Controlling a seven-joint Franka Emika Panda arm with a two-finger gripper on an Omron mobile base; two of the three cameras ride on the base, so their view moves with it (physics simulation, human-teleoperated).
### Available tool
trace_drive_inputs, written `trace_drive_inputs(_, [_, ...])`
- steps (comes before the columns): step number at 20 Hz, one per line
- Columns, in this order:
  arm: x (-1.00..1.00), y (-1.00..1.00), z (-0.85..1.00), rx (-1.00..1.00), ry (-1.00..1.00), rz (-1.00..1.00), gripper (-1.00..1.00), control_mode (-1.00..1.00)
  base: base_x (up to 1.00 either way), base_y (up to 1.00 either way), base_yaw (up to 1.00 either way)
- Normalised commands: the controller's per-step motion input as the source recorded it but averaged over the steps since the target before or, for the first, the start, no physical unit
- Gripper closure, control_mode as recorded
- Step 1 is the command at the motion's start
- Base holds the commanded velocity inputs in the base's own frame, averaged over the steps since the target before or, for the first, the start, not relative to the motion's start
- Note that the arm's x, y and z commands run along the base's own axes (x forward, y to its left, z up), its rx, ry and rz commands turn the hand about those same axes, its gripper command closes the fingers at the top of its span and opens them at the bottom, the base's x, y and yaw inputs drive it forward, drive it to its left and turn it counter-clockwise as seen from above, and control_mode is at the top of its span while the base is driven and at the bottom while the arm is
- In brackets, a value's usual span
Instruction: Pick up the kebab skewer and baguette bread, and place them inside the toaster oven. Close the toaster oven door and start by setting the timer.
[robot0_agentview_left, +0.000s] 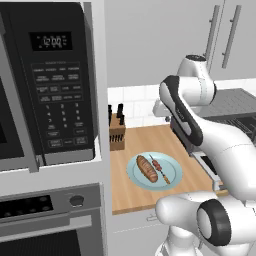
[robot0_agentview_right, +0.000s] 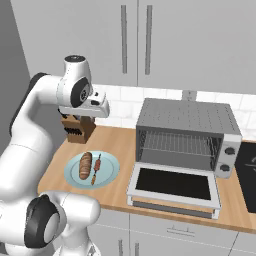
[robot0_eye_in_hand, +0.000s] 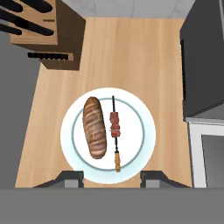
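Kebab skewer (robot0_eye_in_hand: 115, 133) lying on a pale plate (robot0_eye_in_hand: 144, 118) near the bench's (robot0_eye_in_hand: 131, 57) front edge, toward its left end; red and brown chunks mid-stick, an orange piece at the end nearest the front edge. Baguette bread (robot0_eye_in_hand: 95, 127) just beside it on the same plate, on the side nearer the bench's left end, roughly parallel, apart from the stick. Both also seen from the left base view, skewer (robot0_agentview_left: 159, 170) right of loaf (robot0_agentview_left: 147, 168), and from the right base view, skewer (robot0_agentview_right: 95, 169) right of loaf (robot0_agentview_right: 85, 165).

Toaster oven (robot0_agentview_right: 186, 134) standing toward the right end of the bench (robot0_agentview_right: 117, 142), against the tiled back wall, wire rack bare inside. Toaster oven door (robot0_agentview_right: 174, 186) swung down flat, reaching toward the front edge, just right of the plate (robot0_agentview_right: 111, 167).

Pincer (robot0_eye_in_hand: 111, 178) hanging above the plate, well clear of the food, pointing straight down; fingertips (robot0_eye_in_hand: 70, 178) apart, with the front rim of the plate between them, nothing held.

Knife block (robot0_agentview_right: 78, 127) at the back left corner of the bench. Black microwave (robot0_agentview_left: 47, 85) and built-in steel oven (robot0_agentview_left: 50, 220) in the tall unit left of the bench.
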Motion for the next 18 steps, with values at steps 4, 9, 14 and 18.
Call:
trace_drive_inputs(4, [0.0,-0.32,-0.01,0.0,0.0,0.02,-1.0,-1.0,0.0,0.0,0.0])
trace_drive_inputs(9, [-0.04,-0.85,-0.03,0.0,-0.04,0.06,-1.0,-1.0,0.0,0.0,0.0])
trace_drive_inputs(14, [-0.1,-0.95,-0.06,0.0,0.0,0.07,-1.0,-1.0,0.0,0.0,0.0])
trace_drive_inputs(18, [-0.23,-0.63,-0.38,-0.01,0.0,0.05,-1.0,-1.0,0.0,0.0,0.0])
